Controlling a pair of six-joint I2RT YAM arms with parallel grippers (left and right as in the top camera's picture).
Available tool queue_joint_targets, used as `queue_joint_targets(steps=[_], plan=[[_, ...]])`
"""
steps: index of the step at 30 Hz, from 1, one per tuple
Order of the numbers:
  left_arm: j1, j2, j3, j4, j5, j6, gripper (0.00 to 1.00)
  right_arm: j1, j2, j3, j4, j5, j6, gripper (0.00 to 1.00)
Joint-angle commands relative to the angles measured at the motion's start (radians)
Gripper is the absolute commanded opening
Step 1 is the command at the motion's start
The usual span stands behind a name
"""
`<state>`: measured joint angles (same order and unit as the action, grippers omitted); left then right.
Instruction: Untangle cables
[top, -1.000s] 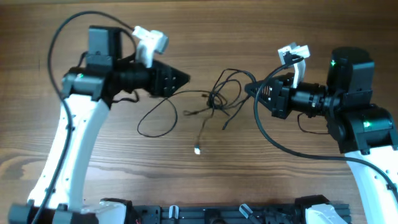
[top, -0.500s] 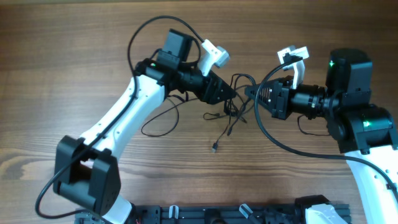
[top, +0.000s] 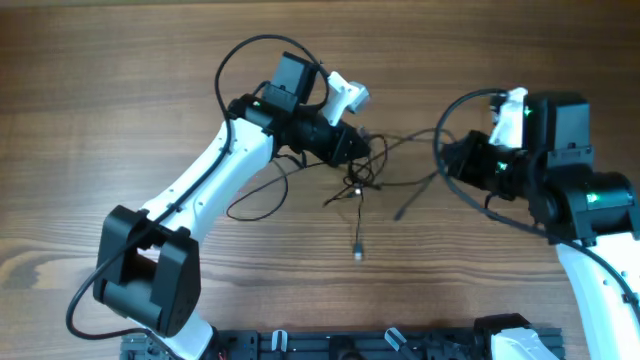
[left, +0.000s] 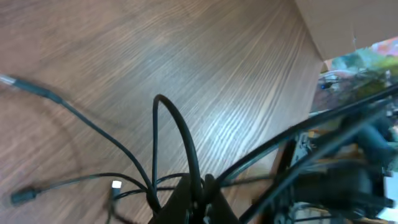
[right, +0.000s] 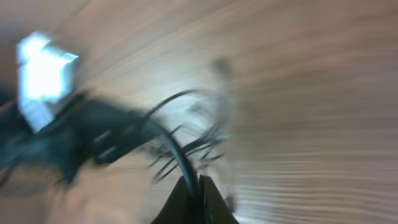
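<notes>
Tools (top: 366, 152) (top: 448, 160): two. Cables (top: 357, 220): one tangle (strand count unclear). Table (top: 110, 80): one.

Cables (top: 352, 185) tangled near centre of table (top: 120, 80), slightly toward far edge. Left gripper (top: 362, 152) has tip in far side of knot, arm reaching in from near-left corner. Right gripper (top: 450, 158) toward right edge, apart from knot; thin strands run from knot toward it. One strand trails toward near edge, ends in silvery plug (top: 358, 256). Loose loop lies on knot's left-edge side.

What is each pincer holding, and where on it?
Both hold the cables: left pincer pinches a looped strand at the tangle; right pincer grips a strand too, exact spot blurred.
</notes>
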<state>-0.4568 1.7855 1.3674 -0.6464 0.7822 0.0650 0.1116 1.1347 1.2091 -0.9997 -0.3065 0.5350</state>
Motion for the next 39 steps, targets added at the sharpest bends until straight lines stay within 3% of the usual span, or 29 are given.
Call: queue_joint_targets(steps=[1, 2, 3, 5, 7, 9, 12, 15, 19, 27, 33, 39], plan=[[0.068, -0.037, 0.015, -0.050, -0.040, -0.020, 0.04, -0.063, 0.049, -0.020, -0.004, 0.314, 0.066, 0.12], [0.086, -0.064, 0.015, -0.072, -0.040, -0.018, 0.04, -0.089, 0.088, -0.024, -0.003, 0.316, 0.064, 0.45], [0.095, -0.087, 0.015, -0.092, -0.040, -0.017, 0.04, -0.104, 0.119, -0.024, -0.001, 0.269, 0.045, 0.70], [0.103, -0.134, 0.015, -0.131, -0.040, -0.017, 0.04, -0.115, 0.157, -0.022, 0.021, 0.071, -0.062, 0.94], [0.106, -0.191, 0.015, -0.164, -0.040, -0.018, 0.04, -0.108, 0.172, -0.012, 0.064, -0.205, -0.198, 1.00], [0.107, -0.245, 0.015, -0.177, -0.040, -0.032, 0.04, -0.083, 0.150, 0.003, 0.129, -0.429, -0.274, 0.99], [0.120, -0.288, 0.015, -0.165, -0.076, -0.162, 0.04, -0.008, 0.109, 0.006, 0.248, -0.540, -0.243, 0.99], [0.169, -0.304, 0.015, -0.108, -0.114, -0.382, 0.04, 0.091, 0.120, 0.006, 0.283, -0.474, -0.176, 0.97], [0.235, -0.320, 0.015, -0.052, -0.111, -0.516, 0.04, 0.174, 0.169, -0.007, 0.299, -0.377, -0.076, 0.94], [0.252, -0.333, 0.015, -0.056, -0.111, -0.522, 0.04, 0.346, 0.406, -0.007, 0.551, -0.403, 0.223, 0.66], [0.252, -0.333, 0.015, -0.057, -0.115, -0.521, 0.04, 0.401, 0.503, -0.007, 0.673, -0.397, 0.377, 0.61], [0.258, -0.333, 0.015, -0.041, -0.129, -0.515, 0.04, 0.406, 0.559, -0.007, 0.682, -0.365, 0.381, 0.27]])
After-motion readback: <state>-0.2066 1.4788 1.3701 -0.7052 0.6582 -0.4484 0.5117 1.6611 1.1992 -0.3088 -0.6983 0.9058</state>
